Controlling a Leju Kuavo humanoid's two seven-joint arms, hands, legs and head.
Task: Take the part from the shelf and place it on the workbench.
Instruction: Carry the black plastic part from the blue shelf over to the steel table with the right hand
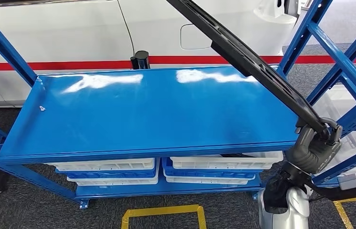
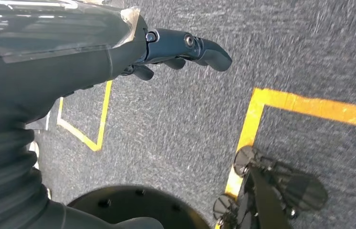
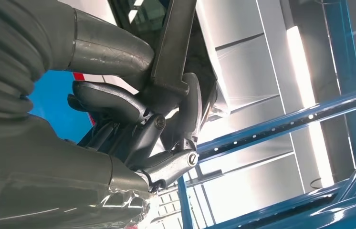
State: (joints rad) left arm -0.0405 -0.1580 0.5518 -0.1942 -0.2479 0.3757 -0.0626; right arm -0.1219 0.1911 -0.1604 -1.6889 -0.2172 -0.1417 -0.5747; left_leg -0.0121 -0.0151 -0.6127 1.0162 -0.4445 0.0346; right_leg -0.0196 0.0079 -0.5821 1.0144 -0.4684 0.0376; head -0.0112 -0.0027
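- You have open room above the blue shelf top (image 1: 157, 109); a small pale speck lies near its left end.
- A long black part (image 1: 247, 59), gripped by the right hand (image 1: 315, 143), slants over the shelf top's right end.
- Blue diagonal braces (image 1: 333, 52) crowd the shelf's right end.
- Beneath the shelf top, stacked white trays (image 1: 114, 167) fill the lower tier.

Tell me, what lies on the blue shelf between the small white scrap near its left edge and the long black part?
Nothing: in the head view the blue shelf is bare between the white scrap and the long black part, which the right hand grips.
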